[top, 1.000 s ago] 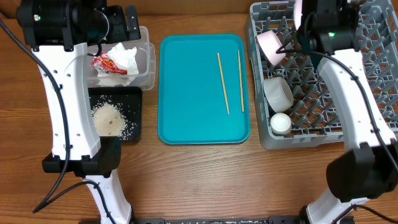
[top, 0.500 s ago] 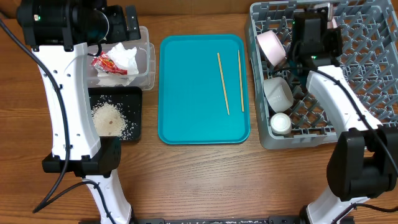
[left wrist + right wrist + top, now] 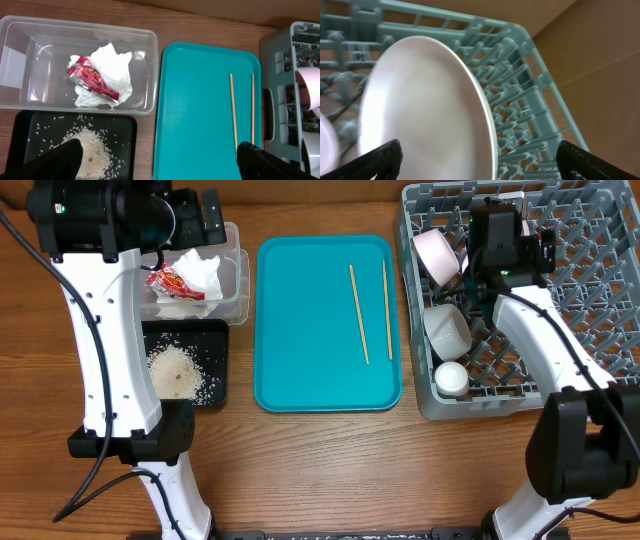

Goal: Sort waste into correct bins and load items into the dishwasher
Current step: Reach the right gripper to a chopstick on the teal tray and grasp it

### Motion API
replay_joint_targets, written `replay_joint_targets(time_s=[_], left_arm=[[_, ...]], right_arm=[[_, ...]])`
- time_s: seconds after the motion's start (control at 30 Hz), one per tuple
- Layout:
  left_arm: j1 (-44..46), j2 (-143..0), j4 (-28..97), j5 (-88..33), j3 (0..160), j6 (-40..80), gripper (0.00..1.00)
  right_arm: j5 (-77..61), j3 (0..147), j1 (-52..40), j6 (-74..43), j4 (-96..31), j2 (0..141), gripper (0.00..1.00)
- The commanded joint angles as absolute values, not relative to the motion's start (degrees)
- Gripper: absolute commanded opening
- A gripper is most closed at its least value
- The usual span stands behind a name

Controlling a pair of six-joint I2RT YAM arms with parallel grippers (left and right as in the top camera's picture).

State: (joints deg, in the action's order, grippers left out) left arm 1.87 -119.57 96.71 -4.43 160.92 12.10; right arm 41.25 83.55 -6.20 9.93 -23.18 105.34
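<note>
The left gripper [image 3: 162, 162] hangs above the far left of the table [image 3: 330, 470], fingers spread wide with nothing between them. Under it sits the tub [image 3: 35, 75], with the napkin [image 3: 112, 62] inside and the wrapper [image 3: 90, 80] lying on top of the napkin. Just on the near side of the tub is the black tray [image 3: 30, 130], holding a heap of rice [image 3: 172, 370] with loose grains around it. The teal tray [image 3: 310, 320] fills the middle of the table and carries only the two chopsticks [image 3: 359, 313], lying side by side but apart along its right half. The rack [image 3: 580, 300] stands to the right. Down its left side run the far bowl [image 3: 437, 255], tipped on edge, the near bowl [image 3: 447, 330] and the cup [image 3: 451, 377]. The right gripper [image 3: 480, 162] is over the far part of the rack, also released, its fingers wide apart and gripping nothing. The plate [image 3: 425, 115] appears to stand on edge among the pegs just in front of it. From overhead the right arm covers that spot, so the plate's exact row cannot be told.
</note>
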Motion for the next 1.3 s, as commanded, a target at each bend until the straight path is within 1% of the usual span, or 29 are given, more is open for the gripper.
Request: replay_joint_targets(time_s=[0.0,0.07,0.23,0.27,0.33,0.37,0.47,0.67,0.87,0.9,0.97,1.0,1.03,1.07,1.27], left_arm=[[2.0,-118.4,96.8,-4.0,161.7,12.7,1.0],[2.0,-118.4,96.8,-4.0,161.7,12.7,1.0],[2.0,-118.4,96.8,-4.0,161.7,12.7,1.0],[2.0,-118.4,96.8,-4.0,161.7,12.7,1.0],[2.0,-118.4,96.8,-4.0,161.7,12.7,1.0],[2.0,-118.4,96.8,-4.0,161.7,12.7,1.0],[2.0,-118.4,96.8,-4.0,161.7,12.7,1.0],[2.0,-118.4,96.8,-4.0,161.7,12.7,1.0],[2.0,-118.4,96.8,-4.0,161.7,12.7,1.0],[2.0,-118.4,96.8,-4.0,161.7,12.7,1.0],[2.0,-118.4,96.8,-4.0,161.7,12.7,1.0],[2.0,-118.4,96.8,-4.0,161.7,12.7,1.0],[2.0,-118.4,96.8,-4.0,161.7,12.7,1.0],[2.0,-118.4,96.8,-4.0,161.7,12.7,1.0],[2.0,-118.4,96.8,-4.0,161.7,12.7,1.0]], right_arm=[[31.8,89.3,-7.3,3.6,-26.2,97.9,1.0],[23.1,90.3,-8.3,-0.3,-28.3,94.5,1.0],[-9.4,90.3,-9.6,-5.6,-27.4,89.4,1.0],[-13.6,90.2,-9.8,-7.6,-26.6,89.5,1.0],[-17.0,90.0,-11.0,-12.2,-25.5,91.2,0.95],[-16.8,90.0,-12.1,-14.2,-25.3,92.5,0.92],[-15.3,90.0,-16.5,-17.1,-25.8,97.2,0.88],[0.9,90.0,-24.3,-17.3,-31.2,105.9,0.88],[2.1,90.0,-25.8,-11.3,-35.6,113.6,0.88],[2.1,90.0,-25.8,-9.9,-36.5,114.8,0.86],[1.8,90.0,-25.8,-8.5,-37.8,116.7,0.78],[1.8,90.0,-25.8,-8.5,-38.3,117.3,0.73],[1.8,90.0,-25.8,-8.5,-38.7,118.0,0.65],[1.9,90.0,-25.9,-8.5,-39.0,118.6,0.6],[3.9,90.0,-25.9,-8.5,-39.4,121.3,0.51]])
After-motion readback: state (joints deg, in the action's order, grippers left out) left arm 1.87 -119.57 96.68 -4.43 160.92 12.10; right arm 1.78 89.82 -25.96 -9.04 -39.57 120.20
